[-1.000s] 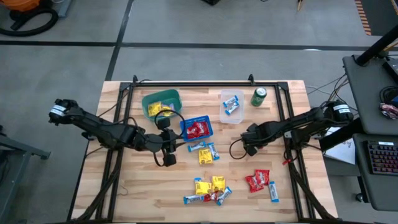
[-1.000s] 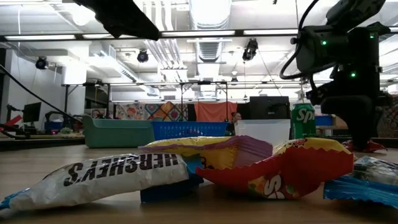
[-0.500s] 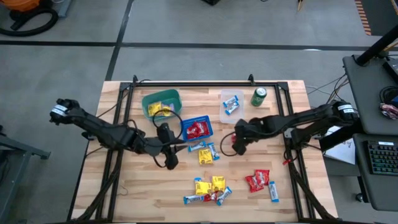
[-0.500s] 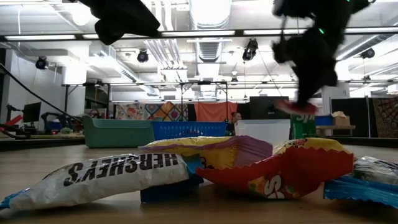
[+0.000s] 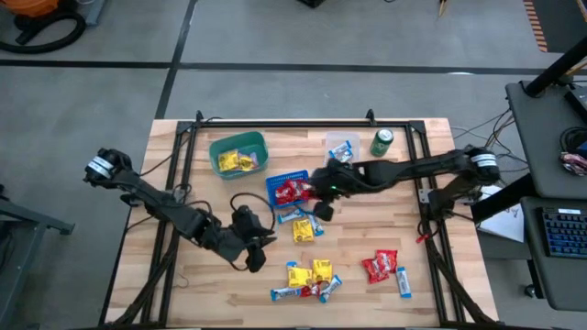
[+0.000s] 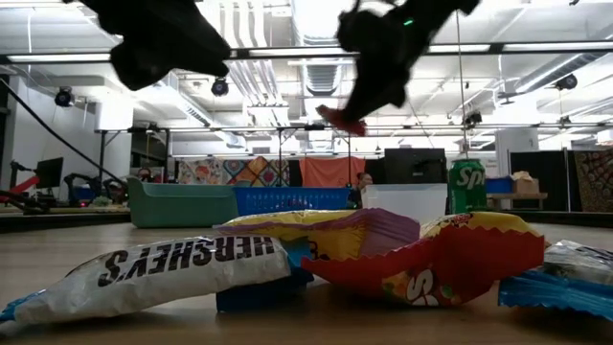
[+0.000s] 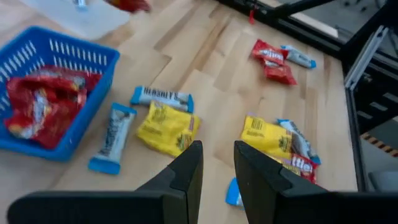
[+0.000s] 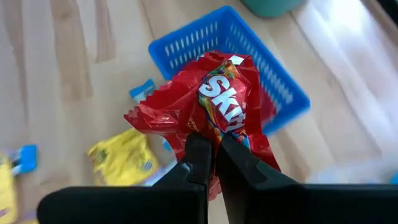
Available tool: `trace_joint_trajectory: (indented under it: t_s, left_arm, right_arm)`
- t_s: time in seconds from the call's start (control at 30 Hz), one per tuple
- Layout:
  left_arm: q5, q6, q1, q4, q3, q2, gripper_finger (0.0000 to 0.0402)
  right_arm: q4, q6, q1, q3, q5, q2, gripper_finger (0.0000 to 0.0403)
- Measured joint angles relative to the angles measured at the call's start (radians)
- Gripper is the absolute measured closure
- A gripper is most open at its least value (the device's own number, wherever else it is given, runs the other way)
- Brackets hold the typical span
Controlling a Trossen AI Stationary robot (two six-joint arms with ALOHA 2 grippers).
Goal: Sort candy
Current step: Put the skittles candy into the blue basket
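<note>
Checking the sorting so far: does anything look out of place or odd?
Only the green drink can, standing upright beside the clear container, isn't candy. Loose candies remain unsorted; the right gripper holds a red candy over the blue basket.

Wooden table (image 5: 183, 275). On it: green basket (image 5: 238, 153), blue basket (image 5: 291, 189), clear tub (image 5: 341, 154), green can (image 5: 382, 142), loose candy (image 5: 307, 280) near front edge, more beside blue basket and front right.
</note>
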Motion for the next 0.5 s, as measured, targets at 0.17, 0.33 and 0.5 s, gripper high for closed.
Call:
trace_joint_trajectory:
  t_s: [0.17,0.33,0.5]
  left_arm:
    - [-0.103,-0.1,-0.074,0.006,0.0,0.017,0.0326]
    - [-0.167,-0.145,-0.134,0.006,0.0,0.019,0.0326]
    - [-0.186,-0.161,-0.152,0.007,0.0,0.019,0.0326]
  right_arm:
    - [0.016,-0.095,-0.049,0.093,0.004,0.145,0.0385]
    - [0.01,-0.117,-0.094,0.166,0.011,0.256,0.0378]
    - [-0.022,-0.123,-0.125,0.216,0.01,0.313,0.0332]
